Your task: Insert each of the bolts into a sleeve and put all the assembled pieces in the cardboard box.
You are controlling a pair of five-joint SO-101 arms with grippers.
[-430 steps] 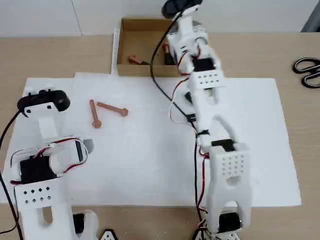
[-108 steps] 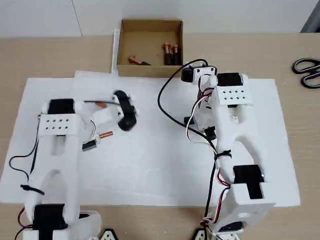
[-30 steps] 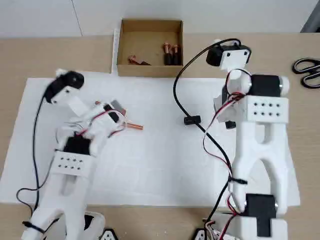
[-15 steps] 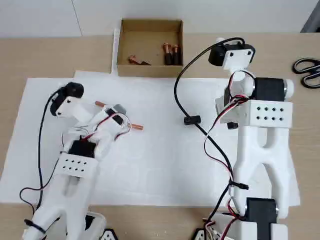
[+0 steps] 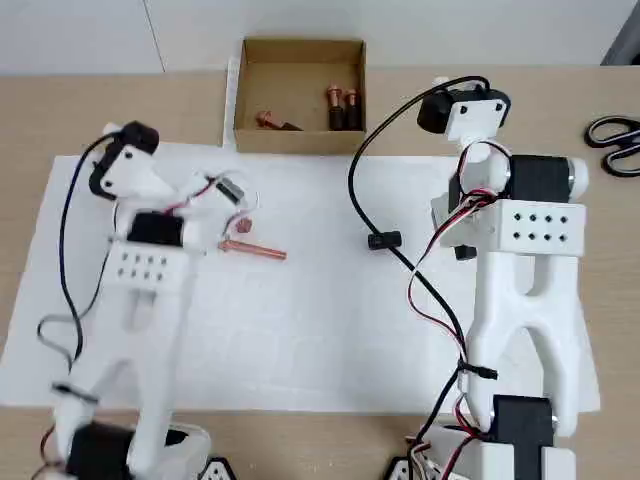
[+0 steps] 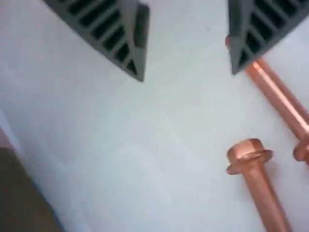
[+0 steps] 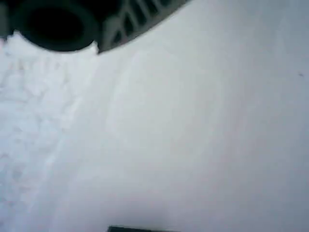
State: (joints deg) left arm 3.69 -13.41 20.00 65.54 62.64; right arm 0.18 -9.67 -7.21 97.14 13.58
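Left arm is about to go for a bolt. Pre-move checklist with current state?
1. Left gripper open: ok, fingers apart over the white foam sheet.
2. Bolts free to grasp: ok, two copper-coloured flanged bolts lie loose on the sheet, one apart from the fingers, the other beside one finger.
3. A bolt centred between the fingers: not ok, both lie off to one side.
4. Black cylindrical sleeve available: ok, it lies on the sheet between the arms.
5. Room in the brown cardboard box: ok, the assembled pieces leave bare floor.
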